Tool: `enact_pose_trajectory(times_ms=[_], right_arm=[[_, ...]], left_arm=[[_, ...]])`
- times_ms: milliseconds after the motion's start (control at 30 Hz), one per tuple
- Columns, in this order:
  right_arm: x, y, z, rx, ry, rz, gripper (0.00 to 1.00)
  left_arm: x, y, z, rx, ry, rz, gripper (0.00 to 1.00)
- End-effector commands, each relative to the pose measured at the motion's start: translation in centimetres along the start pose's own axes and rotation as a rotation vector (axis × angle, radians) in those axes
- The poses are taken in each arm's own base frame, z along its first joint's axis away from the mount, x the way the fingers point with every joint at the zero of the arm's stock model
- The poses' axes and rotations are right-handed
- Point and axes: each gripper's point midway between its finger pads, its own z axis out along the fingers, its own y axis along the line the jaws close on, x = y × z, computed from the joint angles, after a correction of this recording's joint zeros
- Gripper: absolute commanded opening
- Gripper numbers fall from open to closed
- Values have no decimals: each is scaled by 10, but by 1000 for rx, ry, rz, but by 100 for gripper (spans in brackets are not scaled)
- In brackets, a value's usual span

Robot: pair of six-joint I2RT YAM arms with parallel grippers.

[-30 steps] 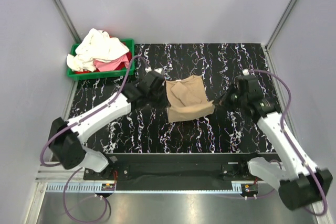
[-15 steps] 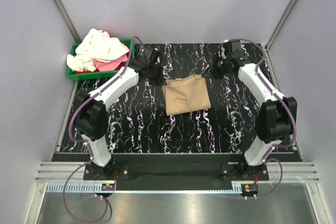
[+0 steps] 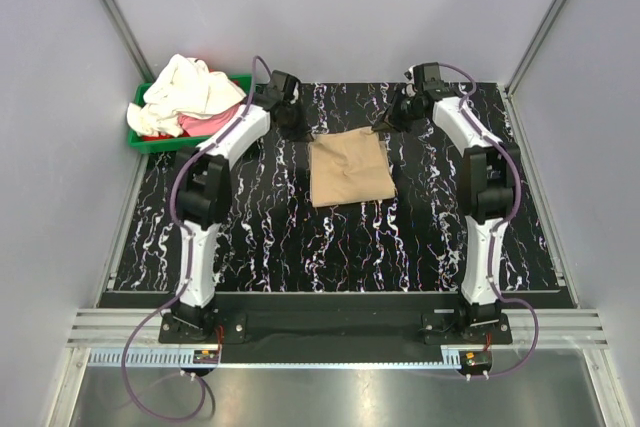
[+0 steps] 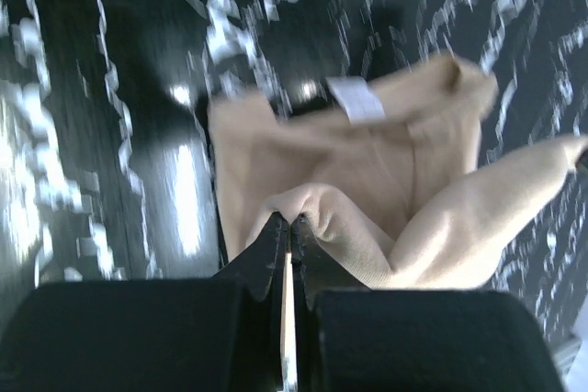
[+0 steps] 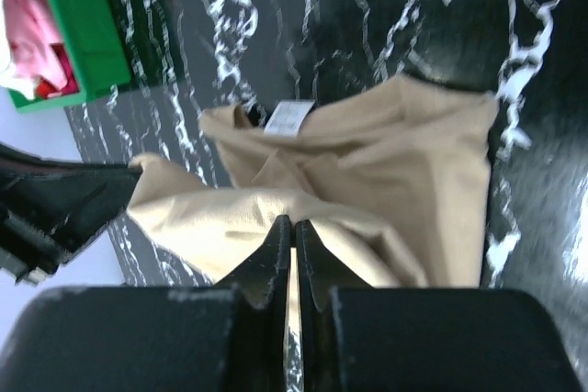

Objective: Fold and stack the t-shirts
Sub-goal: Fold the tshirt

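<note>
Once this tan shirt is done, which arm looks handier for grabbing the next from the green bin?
Left, probably. The left gripper pinches the far-left corner of the tan shirt, close to the green bin holding the cream shirt and pink shirt. The right gripper holds the far-right corner, farther away.

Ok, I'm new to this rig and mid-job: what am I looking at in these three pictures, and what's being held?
The wide picture looks down on two white robot arms bolted at the near edge of a black marbled table. The other two come from cameras on each wrist. A tan-khaki fabric t-shirt, partly folded, lies mid-table. The left pincer and right pincer are each shut on a fold of it. A small green plastic bin at far left holds a crumpled cream-white shirt and a pink-red shirt.
</note>
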Motion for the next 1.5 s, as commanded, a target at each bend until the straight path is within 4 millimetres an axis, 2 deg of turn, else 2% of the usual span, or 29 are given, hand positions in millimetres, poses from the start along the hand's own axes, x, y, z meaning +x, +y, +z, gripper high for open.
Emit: enact_pose_trajectory(times_ms=[0,33,100,133,233,300,333,367,433,467,500,567,600,633,700,800,867,933,967,1000,1100,1133,1167,1233,1300,1333,1367,1400,1467], right_arm=[[-28,10,6,-58,-38,-35,7],[-29,-2,18,-42,-27,-20,7],[-37,-10,31,-41,-29,-12,6],[-40,-13,34,-42,-30,-9,6],[-52,-24,46,-37,-39,17,7],[-59,-27,51,-45,-44,17,8],[-60,-27,52,-47,-46,10,7],[-66,-26,51,-48,-60,-2,5],[-72,-30,48,-19,-89,-1,2],[-75,-29,45,-18,-101,1,1],[-79,-25,39,-32,-107,14,0],[-81,-20,33,-44,-112,23,0],[-84,-14,25,-42,-130,25,0],[-85,-14,21,-33,-139,26,0],[-86,-19,16,-3,-157,36,1],[-82,-28,21,0,-138,71,8],[-82,-35,23,3,-133,79,6],[-85,-39,26,1,-138,67,13],[-87,-40,28,-1,-138,58,20],[-89,-40,27,-9,-139,61,34],[-97,-37,13,-35,-149,77,40],[-92,-42,11,-17,-142,89,40],[-95,-34,-4,-14,-169,79,38],[-83,-36,-6,-13,-152,87,30],[-79,-15,-14,-86,-157,72,24],[-66,-20,-7,-90,-131,84,19],[-66,-7,-10,-130,-146,68,18],[-55,-11,-3,-132,-121,81,17],[-48,-6,0,-166,-108,78,18]], left_arm=[[-37,-10,14,93,-55,36,0],[-40,-3,31,93,-53,35,0],[-57,-5,39,115,-88,38,0],[-64,2,50,118,-85,21,0],[-74,8,63,168,-73,-28,0],[-80,4,66,198,-91,-16,11],[-81,0,65,217,-93,-5,18],[-84,-3,63,229,-99,8,12],[-89,-7,56,247,-115,29,11],[-89,-7,53,251,-116,31,15],[-94,-11,44,260,-134,36,27],[-92,-5,38,243,-133,31,33],[-96,-9,26,249,-155,48,42],[-92,-7,25,245,-149,51,45],[-94,-14,11,262,-163,70,46],[-90,-18,0,274,-163,84,47],[-85,-15,0,267,-154,88,47],[-82,-14,-3,262,-154,87,48],[-80,-14,-3,263,-151,89,48],[-78,-16,-3,272,-144,92,48],[-72,-28,-4,324,-120,104,48],[-70,-33,-3,340,-114,110,48],[-70,-37,-3,356,-116,120,48],[-65,-46,4,371,-113,142,48],[-62,-55,14,402,-114,165,48],[-61,-56,17,409,-112,165,48],[-62,-56,27,414,-105,157,48],[-62,-53,33,409,-101,148,47],[-63,-50,50,403,-95,137,47]])
